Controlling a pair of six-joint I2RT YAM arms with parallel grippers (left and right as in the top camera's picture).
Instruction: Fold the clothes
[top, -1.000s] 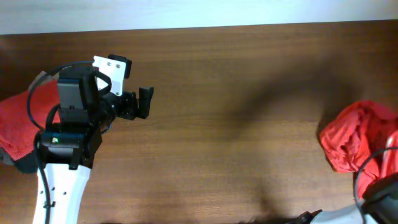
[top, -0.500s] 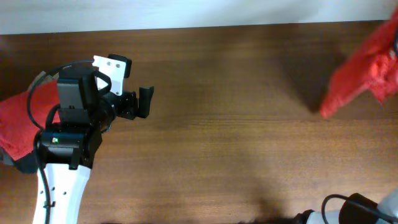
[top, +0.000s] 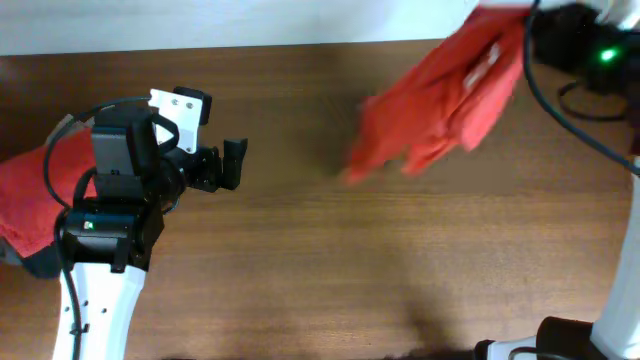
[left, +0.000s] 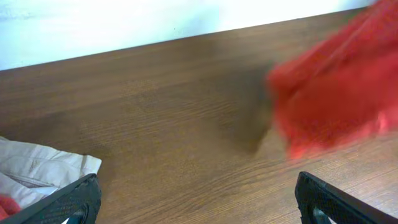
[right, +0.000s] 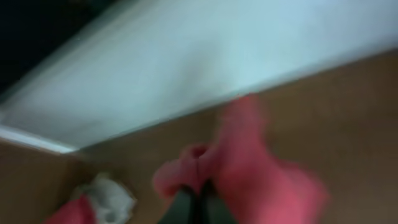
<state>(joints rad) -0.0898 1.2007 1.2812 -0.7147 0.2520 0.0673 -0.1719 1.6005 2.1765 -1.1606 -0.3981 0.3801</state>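
Observation:
One red T-shirt (top: 440, 100) hangs in the air over the far right of the table, streaming down and to the left. My right gripper (right: 198, 202) is shut on a bunch of its cloth (right: 249, 168) in a blurred wrist view. The right arm (top: 590, 45) reaches over the far right corner. More red clothes (top: 30, 195) lie piled at the left edge. My left gripper (left: 199, 208) stands wide open and empty above bare wood, one finger (top: 235, 163) showing from above. Its wrist view catches the hanging shirt (left: 336, 99) ahead on the right.
The brown wooden table (top: 320, 260) ends at a white wall along the far side. A pale cloth (left: 37, 171) lies beside the left gripper's left finger, by the pile. A black cable (top: 590, 130) trails from the right arm.
The right arm has lifted the red shirt off the table's right front, carried it to the far right corner and swung it leftward. The left arm has stayed still and open.

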